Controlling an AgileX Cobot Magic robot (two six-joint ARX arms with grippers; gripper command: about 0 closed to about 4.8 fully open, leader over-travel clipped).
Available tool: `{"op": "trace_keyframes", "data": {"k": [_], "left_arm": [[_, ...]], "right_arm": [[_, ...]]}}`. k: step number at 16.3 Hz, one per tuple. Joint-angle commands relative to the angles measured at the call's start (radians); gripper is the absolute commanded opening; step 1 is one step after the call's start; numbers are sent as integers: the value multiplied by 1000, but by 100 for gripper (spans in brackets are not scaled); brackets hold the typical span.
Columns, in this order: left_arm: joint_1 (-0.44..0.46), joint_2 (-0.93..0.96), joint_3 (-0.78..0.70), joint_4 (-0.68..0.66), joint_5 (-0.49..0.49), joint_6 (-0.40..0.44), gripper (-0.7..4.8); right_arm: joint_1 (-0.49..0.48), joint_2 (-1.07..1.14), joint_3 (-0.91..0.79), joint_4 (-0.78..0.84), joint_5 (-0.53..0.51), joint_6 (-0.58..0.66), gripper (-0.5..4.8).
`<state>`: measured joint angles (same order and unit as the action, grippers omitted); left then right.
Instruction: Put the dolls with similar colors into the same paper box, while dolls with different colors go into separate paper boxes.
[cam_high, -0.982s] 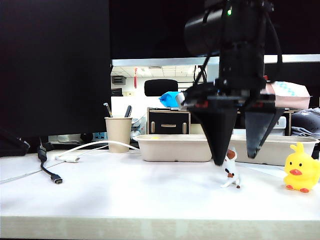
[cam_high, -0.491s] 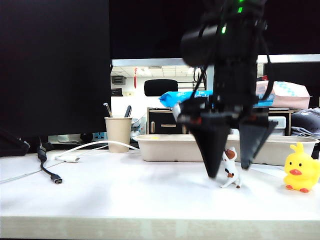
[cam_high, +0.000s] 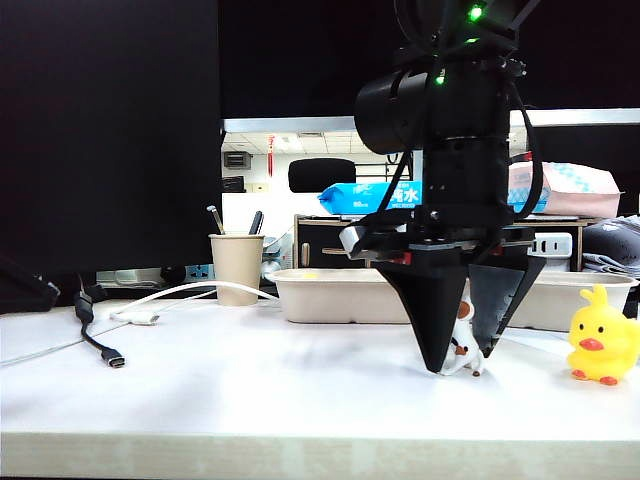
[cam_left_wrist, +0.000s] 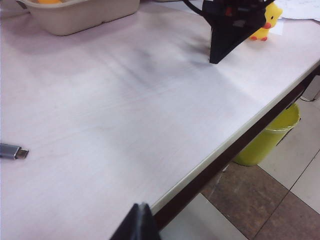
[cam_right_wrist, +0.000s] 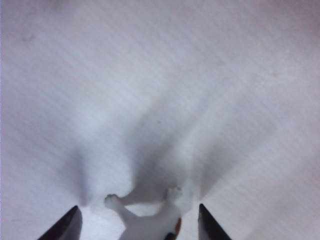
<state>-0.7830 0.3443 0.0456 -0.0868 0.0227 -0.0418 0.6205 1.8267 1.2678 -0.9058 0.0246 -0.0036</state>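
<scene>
Between right gripper (cam_high: 462, 362) fingers, right of centre on worktop (cam_high: 250, 390): white-and-brown animal doll (cam_high: 462, 340), standing upright. Jaws parted, straddling doll, grip not confirmed. Left gripper (cam_left_wrist: 137, 225) far left, idle; fully shut, empty. Right arm nearer.

Office: desk (cam_high: 250, 390), monitor (cam_high: 110, 135), drawer cabinet (cam_high: 337, 243).

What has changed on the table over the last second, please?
The right end effector has come down around the small white and brown doll and its fingers have narrowed, though gaps remain either side in the right wrist view. The doll, the yellow duck, both paper boxes and the left end effector stayed put.
</scene>
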Motion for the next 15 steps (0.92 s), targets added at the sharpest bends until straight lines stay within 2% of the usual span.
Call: {"op": "trace_keyframes", "data": {"k": [1,2,5,6,7,12,15], "left_arm": [[-1,1,3,14,0,1,-5],[-1,1,3,14,0,1,-5],[-1,1,3,14,0,1,-5],[-1,1,3,14,0,1,-5],[-1,1,2,14,0,1,-5],[-1,1,3,14,0,1,-5],[-1,2,2,14,0,1,-5]], "right_arm": [[1,2,2,7,-1,4,216],[1,2,2,11,-1,3,197],[1,2,2,18,-1,4,190],[1,2,2,21,-1,4,138],[1,2,2,23,-1,3,125],[-1,1,3,28,-1,3,125],[-1,1,3,16,-1,2,103]]}}
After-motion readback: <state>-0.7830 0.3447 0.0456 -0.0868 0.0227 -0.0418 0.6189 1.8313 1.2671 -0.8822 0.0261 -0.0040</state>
